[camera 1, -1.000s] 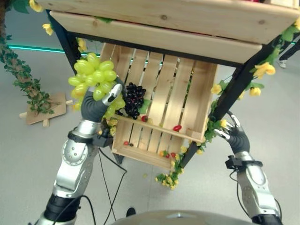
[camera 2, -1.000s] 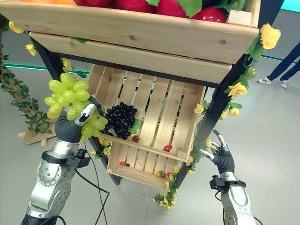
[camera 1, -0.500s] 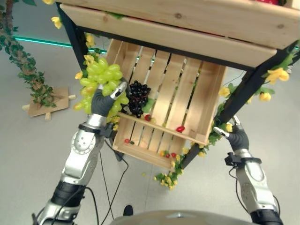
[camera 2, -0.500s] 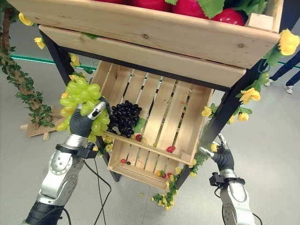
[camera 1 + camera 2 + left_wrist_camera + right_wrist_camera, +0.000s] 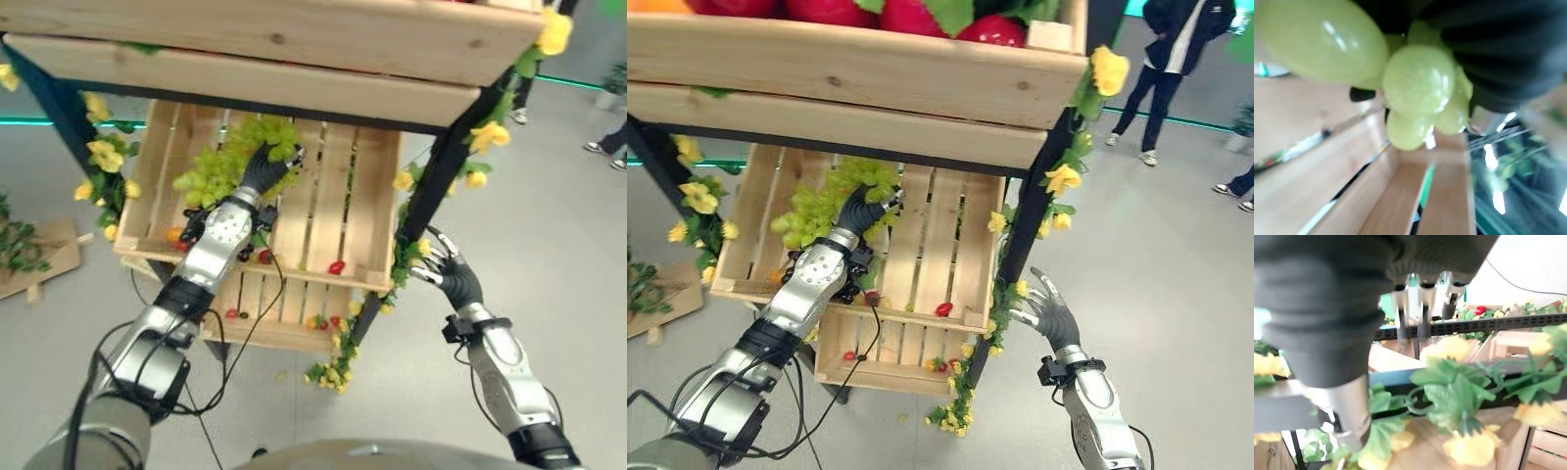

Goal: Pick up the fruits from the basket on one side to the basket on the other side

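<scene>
Left hand [image 5: 263, 168]: it reaches into the middle crate, near the crate's back wall; its fingers are curled round the bunch of green grapes.
Bunch of green grapes [image 5: 818, 209]: it is held in the left hand above the slatted floor of the middle crate, toward the left half of the crate. In the left wrist view the grapes [image 5: 1419, 81] hang close under the dark cover of the hand, with the crate's boards behind them.
Middle crate [image 5: 364, 206]: a wooden slatted crate, tilted toward the robot, on the black stand under the top crate.
Bunch of dark grapes [image 5: 853, 286]: it lies at the front left part of the middle crate, partly hidden under the left forearm.
Small red fruit [image 5: 336, 266]: it lies at the front edge of the middle crate, right of the centre.
Top crate [image 5: 852, 69]: it holds red fruits with green leaves.
Right hand [image 5: 1044, 305]: it is held in the air beside the right leg of the stand, near the yellow flowers [image 5: 476, 143]; its fingers are spread and hold nothing.
Person [image 5: 1166, 39]: stands on the floor far behind the stand, on the right.
</scene>
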You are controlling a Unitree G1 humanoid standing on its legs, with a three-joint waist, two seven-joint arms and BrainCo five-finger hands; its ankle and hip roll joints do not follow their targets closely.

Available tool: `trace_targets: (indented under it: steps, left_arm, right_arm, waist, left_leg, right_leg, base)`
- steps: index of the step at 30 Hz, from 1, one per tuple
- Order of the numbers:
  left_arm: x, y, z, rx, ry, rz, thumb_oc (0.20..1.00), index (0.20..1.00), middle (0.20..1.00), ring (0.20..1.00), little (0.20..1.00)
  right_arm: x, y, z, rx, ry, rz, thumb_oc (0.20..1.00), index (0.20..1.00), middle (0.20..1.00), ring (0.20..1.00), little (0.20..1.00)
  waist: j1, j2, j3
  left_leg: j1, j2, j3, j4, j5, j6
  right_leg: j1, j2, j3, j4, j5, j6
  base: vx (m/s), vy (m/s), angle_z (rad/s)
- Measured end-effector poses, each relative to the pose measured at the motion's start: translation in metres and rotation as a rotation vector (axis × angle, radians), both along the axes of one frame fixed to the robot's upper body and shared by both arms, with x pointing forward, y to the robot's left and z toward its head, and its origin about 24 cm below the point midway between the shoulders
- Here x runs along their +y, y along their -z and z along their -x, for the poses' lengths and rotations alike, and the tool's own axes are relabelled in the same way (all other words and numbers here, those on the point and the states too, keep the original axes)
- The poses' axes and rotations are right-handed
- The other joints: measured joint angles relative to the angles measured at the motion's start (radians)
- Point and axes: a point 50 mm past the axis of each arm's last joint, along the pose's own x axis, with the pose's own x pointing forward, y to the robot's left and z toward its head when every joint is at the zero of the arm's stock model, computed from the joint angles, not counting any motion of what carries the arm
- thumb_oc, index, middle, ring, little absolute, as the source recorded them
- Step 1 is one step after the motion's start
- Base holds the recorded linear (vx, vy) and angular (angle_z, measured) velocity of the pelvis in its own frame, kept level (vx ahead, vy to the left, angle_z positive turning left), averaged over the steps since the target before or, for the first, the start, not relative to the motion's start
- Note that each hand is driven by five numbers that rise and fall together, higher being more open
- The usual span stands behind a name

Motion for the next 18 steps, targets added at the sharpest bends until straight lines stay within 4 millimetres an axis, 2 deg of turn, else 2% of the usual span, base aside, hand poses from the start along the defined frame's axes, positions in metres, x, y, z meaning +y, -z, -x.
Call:
trace_targets:
  steps: [2, 5, 7, 8, 9, 18]
  left_arm:
    - [0.002, 0.003, -0.002, 0.012, -0.022, -0.033, 0.2, 0.2, 0.2, 0.2, 0.2]
    - [-0.004, 0.0, -0.005, -0.015, -0.015, -0.149, 0.2, 0.2, 0.2, 0.2, 0.2]
    - [-0.007, -0.003, -0.005, -0.029, -0.011, -0.163, 0.2, 0.2, 0.2, 0.2, 0.2]
    - [-0.008, -0.005, -0.006, -0.043, -0.015, -0.199, 0.746, 0.746, 0.746, 0.746, 0.746]
    - [-0.008, -0.005, -0.006, -0.049, -0.018, -0.21, 1.0, 1.0, 1.0, 1.0, 1.0]
    - [0.0, 0.003, -0.008, -0.039, -0.06, -0.426, 1.0, 1.0, 1.0, 1.0, 1.0]
  right_arm:
    - [0.003, -0.001, 0.0, -0.003, -0.018, 0.001, 1.0, 1.0, 1.0, 1.0, 1.0]
    - [0.003, 0.001, 0.002, 0.003, -0.026, 0.0, 1.0, 1.0, 1.0, 1.0, 1.0]
    - [0.003, 0.001, 0.003, 0.003, -0.028, 0.001, 1.0, 1.0, 1.0, 1.0, 1.0]
    - [0.003, 0.002, 0.005, 0.009, -0.03, 0.0, 1.0, 1.0, 1.0, 1.0, 1.0]
    - [0.002, 0.003, 0.006, 0.014, -0.031, 0.001, 1.0, 1.0, 1.0, 1.0, 1.0]
    - [0.0, 0.008, 0.012, 0.036, -0.023, 0.001, 1.0, 1.0, 1.0, 1.0, 1.0]
  waist:
    - [-0.015, 0.0, -0.002]
    - [-0.013, 0.0, -0.006]
    - [-0.016, 0.001, -0.009]
    - [-0.014, 0.0, -0.012]
    - [-0.014, 0.0, -0.013]
    - [-0.012, -0.008, -0.021]
  left_leg:
    - [0.005, 0.009, 0.002, 0.0, -0.003, -0.004]
    - [0.005, 0.019, 0.012, 0.0, -0.005, -0.008]
    - [0.006, 0.022, 0.022, 0.0, -0.006, -0.009]
    - [0.007, 0.023, 0.025, 0.0, -0.006, -0.01]
    - [0.007, 0.023, 0.026, 0.0, -0.007, -0.01]
    - [0.018, 0.022, 0.03, -0.001, -0.008, -0.011]
  right_leg:
    - [0.0, 0.006, 0.007, 0.0, 0.001, -0.002]
    - [-0.005, 0.016, 0.011, 0.0, 0.004, -0.006]
    - [-0.007, 0.019, 0.012, 0.0, 0.004, -0.006]
    - [-0.007, 0.019, 0.014, 0.0, 0.004, -0.006]
    - [-0.006, 0.019, 0.014, 0.0, 0.004, -0.006]
    - [-0.004, 0.02, 0.033, 0.0, 0.008, -0.012]
  base:
    - [0.02, 0.002, -0.19]
    - [0.02, 0.001, -0.08]
    - [0.01, 0.005, -0.05]
    - [0.01, 0.001, -0.05]
    - [0.01, 0.0, -0.04]
    - [-0.01, 0.005, -0.05]
